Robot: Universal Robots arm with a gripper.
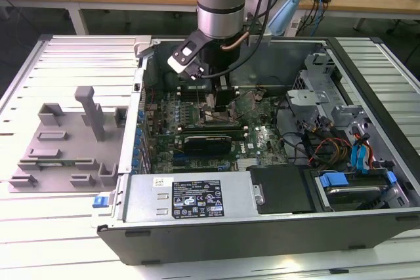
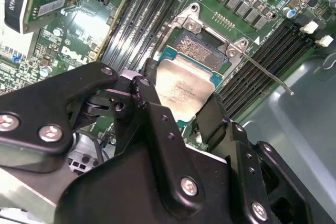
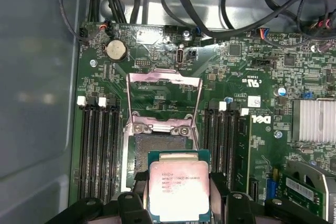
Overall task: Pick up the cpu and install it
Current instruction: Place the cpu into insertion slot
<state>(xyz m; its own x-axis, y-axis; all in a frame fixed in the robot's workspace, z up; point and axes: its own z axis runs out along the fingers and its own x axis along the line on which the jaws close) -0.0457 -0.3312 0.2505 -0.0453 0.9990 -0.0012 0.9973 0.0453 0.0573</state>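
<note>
Holding the cpu [image 3: 180,190] by two opposite edges, the gripper [image 2: 184,103] is set wide on the chip, silver top showing. In both wrist views the chip hangs partly over one edge of the open socket [image 3: 157,142], whose load plate [image 3: 164,98] stands raised; I cannot tell whether chip and frame touch. In the exterior view the gripper sits inside the case [image 1: 262,234], with the gray fixture [image 1: 65,142] at 9 o'clock and the power supply [image 1: 190,198] at 6 o'clock. The pick looks done and the seating not; seating calls for squaring the chip over the socket and keeping it level.
</note>
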